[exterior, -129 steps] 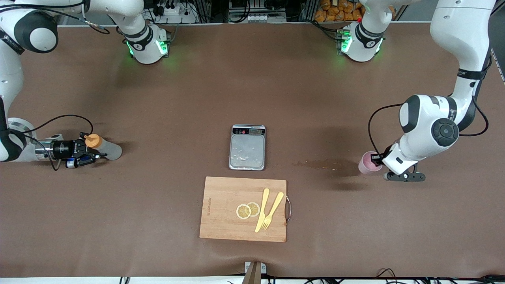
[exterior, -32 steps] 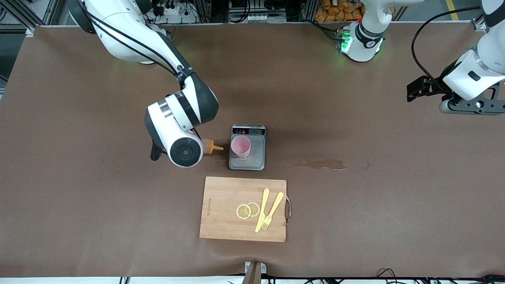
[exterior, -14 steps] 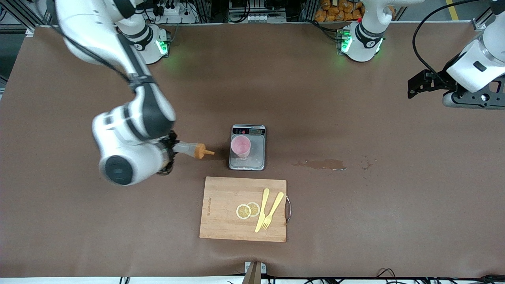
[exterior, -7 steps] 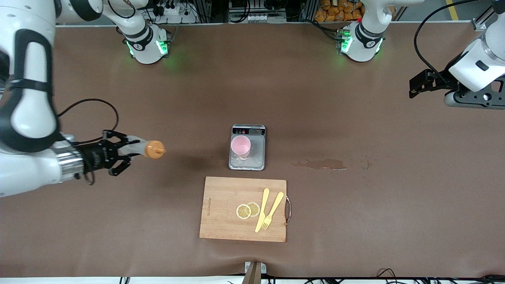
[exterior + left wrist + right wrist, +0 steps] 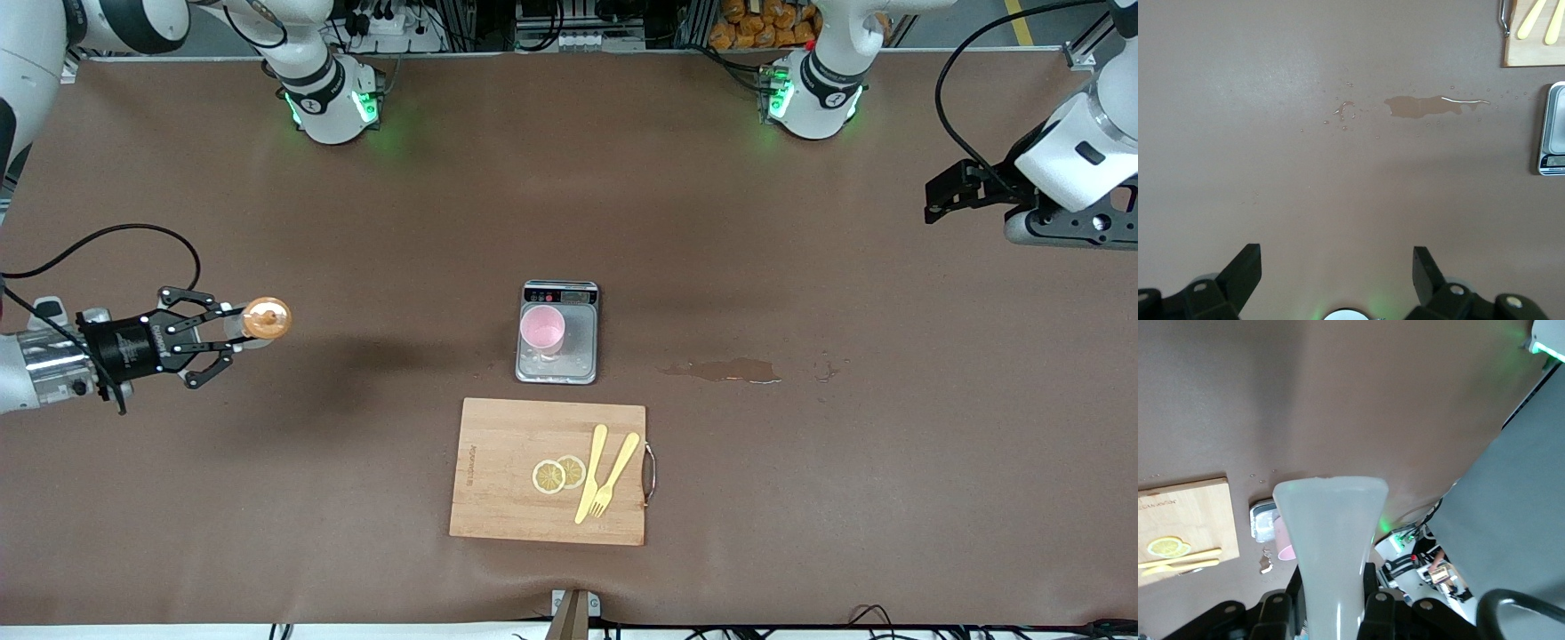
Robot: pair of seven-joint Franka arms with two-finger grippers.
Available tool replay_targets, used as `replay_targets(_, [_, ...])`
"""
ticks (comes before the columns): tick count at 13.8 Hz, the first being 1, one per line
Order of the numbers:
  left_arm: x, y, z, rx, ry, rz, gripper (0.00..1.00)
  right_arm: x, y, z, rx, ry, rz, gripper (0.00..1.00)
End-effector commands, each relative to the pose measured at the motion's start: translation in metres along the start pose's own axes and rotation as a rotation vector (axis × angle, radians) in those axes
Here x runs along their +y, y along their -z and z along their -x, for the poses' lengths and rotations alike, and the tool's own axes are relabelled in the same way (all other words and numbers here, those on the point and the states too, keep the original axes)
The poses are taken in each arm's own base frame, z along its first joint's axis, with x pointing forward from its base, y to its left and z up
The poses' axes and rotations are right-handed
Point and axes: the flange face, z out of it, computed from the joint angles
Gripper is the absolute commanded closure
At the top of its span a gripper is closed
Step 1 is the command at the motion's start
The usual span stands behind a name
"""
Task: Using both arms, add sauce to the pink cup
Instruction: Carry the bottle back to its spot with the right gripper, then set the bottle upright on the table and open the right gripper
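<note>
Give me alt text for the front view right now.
The right gripper holds the sauce bottle in the air over the right arm's end of the table. The pink cup stands on the grey scale; the left gripper waits open.

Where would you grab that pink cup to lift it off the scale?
Probably around its side wall, coming down from above with one finger on each side. The cup stands upright on the scale, mouth up, no handle, and its round tapered wall is narrow. The free left gripper hangs open over its own end of the table; the right gripper holds the bottle.
</note>
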Motion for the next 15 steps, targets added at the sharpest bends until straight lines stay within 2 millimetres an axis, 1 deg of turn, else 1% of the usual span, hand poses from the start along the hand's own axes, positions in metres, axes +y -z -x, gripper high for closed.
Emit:
replay_targets(1, [-0.002,0.003,-0.004,0.0,-0.005,0.014,0.0,0.018,0.01,-0.035,-0.098,0.115,0.002,1.0])
replay_targets(2, [-0.002,0.003,-0.004,0.0,-0.004,0.013,0.0,0.025,0.015,-0.053,-0.12,0.142,-0.002,1.0])
replay_targets(4, [-0.001,0.003,-0.004,0.0,-0.006,0.01,0.0,0.036,0.017,-0.1,-0.191,0.197,-0.018,1.0])
replay_targets(7, [-0.001,0.002,-0.004,-0.001,-0.004,0.017,0.0,0.04,0.006,-0.166,-0.297,0.201,-0.039,1.0])
replay_targets(10, [-0.003,0.003,-0.007,0.002,-0.005,0.015,0.0,0.043,-0.01,-0.241,-0.391,0.201,-0.074,1.0])
replay_targets(12, [-0.008,0.002,-0.008,0.001,0.004,0.016,0.0,0.041,-0.027,-0.272,-0.425,0.226,-0.079,1.0])
replay_targets(15, [-0.011,0.0,-0.009,-0.002,0.001,0.01,0.0,0.037,-0.05,-0.311,-0.458,0.185,-0.089,1.0])
